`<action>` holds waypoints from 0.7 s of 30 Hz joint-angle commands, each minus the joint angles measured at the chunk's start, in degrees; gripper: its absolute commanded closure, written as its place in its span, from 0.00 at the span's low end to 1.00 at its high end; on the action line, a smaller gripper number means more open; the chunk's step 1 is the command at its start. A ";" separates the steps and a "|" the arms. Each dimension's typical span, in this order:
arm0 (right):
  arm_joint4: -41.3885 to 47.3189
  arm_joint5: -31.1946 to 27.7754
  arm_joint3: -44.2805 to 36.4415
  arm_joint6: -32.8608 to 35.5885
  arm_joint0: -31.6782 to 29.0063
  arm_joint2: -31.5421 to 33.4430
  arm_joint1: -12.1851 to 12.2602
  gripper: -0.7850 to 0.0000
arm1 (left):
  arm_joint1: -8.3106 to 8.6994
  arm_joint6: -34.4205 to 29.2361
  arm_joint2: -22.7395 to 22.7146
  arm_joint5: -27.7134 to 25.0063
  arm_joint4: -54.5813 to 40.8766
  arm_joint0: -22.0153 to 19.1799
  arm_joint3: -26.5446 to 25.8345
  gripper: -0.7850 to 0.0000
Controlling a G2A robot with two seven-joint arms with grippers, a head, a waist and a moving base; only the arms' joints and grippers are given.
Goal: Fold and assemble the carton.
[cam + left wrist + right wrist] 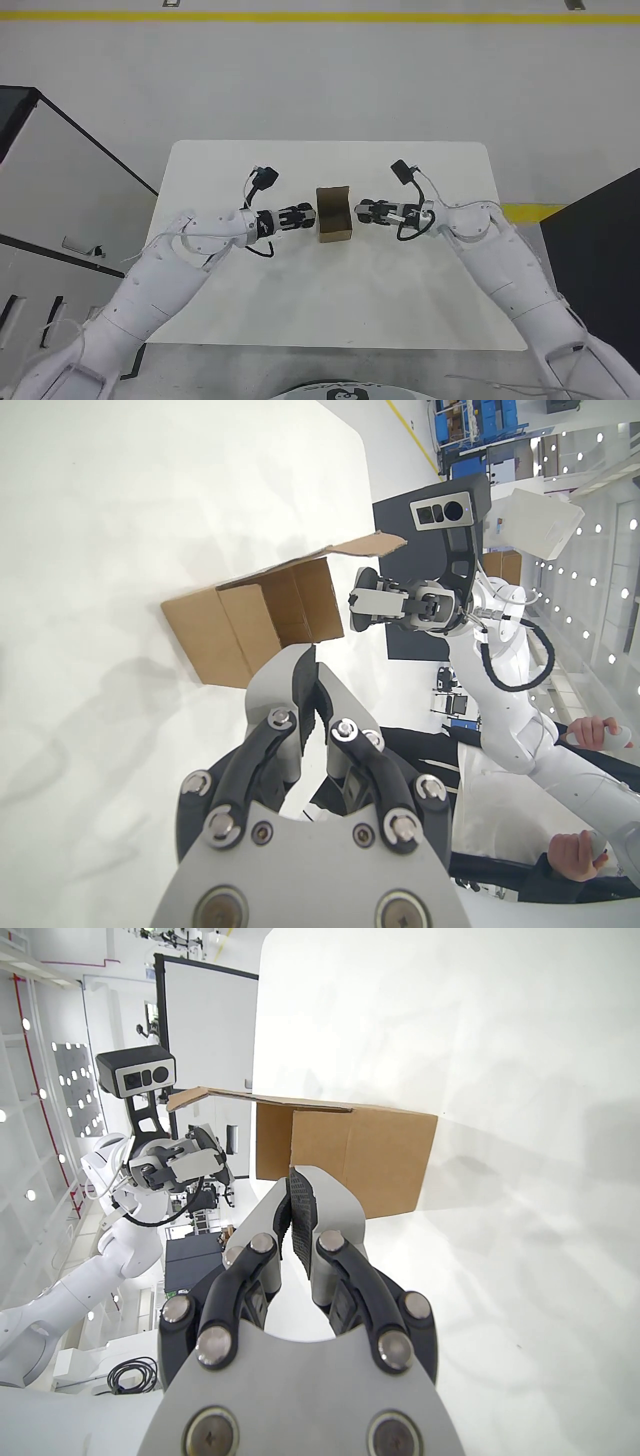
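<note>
A small brown carton stands upright in the middle of the white table, its top open. One flap sticks out from the rim; the inner walls show. My left gripper hangs just left of the carton, shut with nothing in it, its fingertips a short gap from the carton's side. My right gripper mirrors it on the other side, also shut and empty, with its fingertips close to the carton's wall. The two grippers point at each other across the carton.
The table's surface around the carton is bare white. A black-framed panel stands off the table's left side and a dark block off its right. A yellow floor line runs behind.
</note>
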 commanded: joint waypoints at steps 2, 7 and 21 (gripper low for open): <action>0.50 0.25 0.78 -0.95 0.32 -0.71 -0.40 1.00 | -0.60 0.51 0.94 0.79 0.47 -0.94 1.55 1.00; 0.71 0.70 2.79 -1.27 1.56 -2.26 -1.12 1.00 | -1.47 1.41 2.18 1.14 1.49 -2.03 3.43 1.00; 1.59 0.57 7.02 0.72 4.49 -5.04 -2.67 1.00 | -3.12 2.46 2.97 0.15 1.32 -3.16 6.13 1.00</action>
